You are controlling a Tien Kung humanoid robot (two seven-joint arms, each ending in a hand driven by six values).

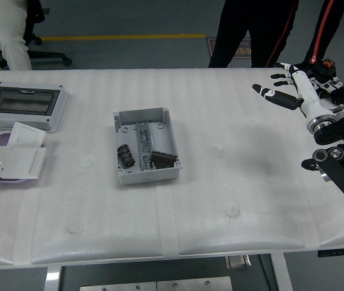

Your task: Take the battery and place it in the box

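The battery (125, 154) lies on its side inside the box (144, 145), near the left wall, so the job looks done. It is a small dark roll. I think it is hard and stiff and a bit heavy for its size, and smooth enough to slip or roll. The best place to hold it would be around its round middle, with fingers on both sides. Next to it in the box sits a dark flat part (163, 159) and a metal strip (142, 140) down the middle. The box is gray and has no lid on it. It sits on the white desk (232, 200). The right robot hand (284, 91) is far off by the right edge of the desk, well apart from the box. Its fingers are spread out and it holds nothing. The left one cannot be seen.
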